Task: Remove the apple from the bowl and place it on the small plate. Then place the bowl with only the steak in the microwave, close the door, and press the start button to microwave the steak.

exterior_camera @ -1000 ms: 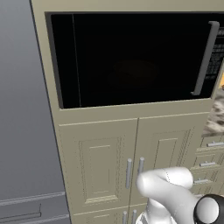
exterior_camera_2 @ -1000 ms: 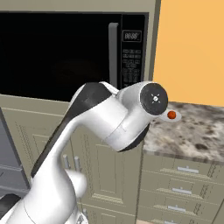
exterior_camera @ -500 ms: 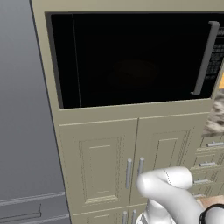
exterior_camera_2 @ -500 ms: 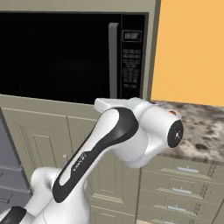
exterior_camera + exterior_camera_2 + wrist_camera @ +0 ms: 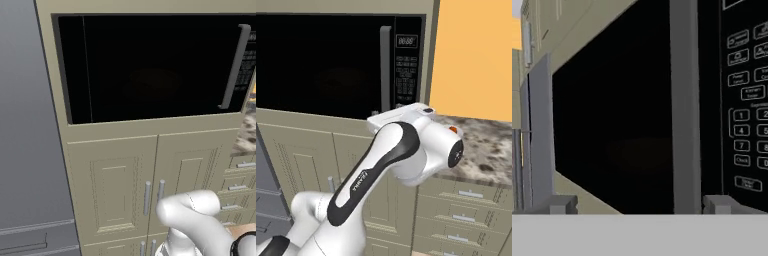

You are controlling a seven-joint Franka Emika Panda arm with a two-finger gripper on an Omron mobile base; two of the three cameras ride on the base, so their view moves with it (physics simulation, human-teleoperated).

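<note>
Gripper (image 5: pixel 639 205) spread wide, holding nothing, I faced the microwave (image 5: pixel 662 100) close up. Its door (image 5: pixel 150 70) was shut, the vertical grey handle (image 5: pixel 685 105) rising between my two fingertips (image 5: pixel 562 204). Beside the handle sat the button panel (image 5: pixel 744 110). Beige cabinet doors (image 5: pixel 150 190) hung below.

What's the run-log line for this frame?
claw: open, empty | door: shut | handle: between fingertips, ungripped | microwave: button panel right
</note>
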